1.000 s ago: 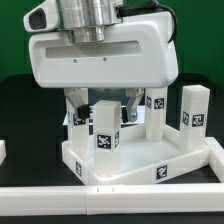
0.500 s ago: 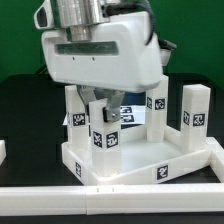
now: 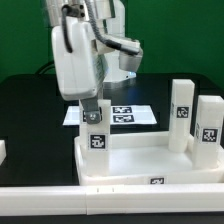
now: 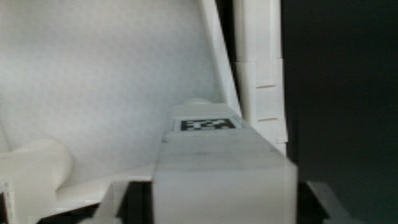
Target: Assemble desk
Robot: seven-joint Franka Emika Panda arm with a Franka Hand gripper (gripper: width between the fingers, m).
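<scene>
The end effector (image 3: pixel 93 103) is seen closed on the top of 1 white leg (image 3: pixel 96 135), which stands upright at the corner of the tabletop panel (image 3: pixel 150 160) on the exterior view's left. In the wrist view the same leg (image 4: pixel 221 175) fills the space between the 2 fingers, running away from the camera, its tag on a side face near the far end, with the panel's white floor (image 4: pixel 98 90) beyond it. The grip is therefore judged to be a clamp on the leg, not an empty closure.

The step in hand is judged to be the fixing of this leg into its corner socket. Whether the leg is fully seated cannot be told, as the socket is hidden by the panel's raised rim.

2 more legs (image 3: pixel 181 112) (image 3: pixel 210 125) are stood upright at the exterior view's right side of the panel. The panel rests on the black desk (image 3: pixel 30 110), close against the long white border rail (image 3: pixel 60 200). The marker board (image 3: pixel 125 114) lies flat behind the panel.

The next move is judged to call for a turn about the leg's long axis, with the leg kept vertical and the panel held from sliding.
</scene>
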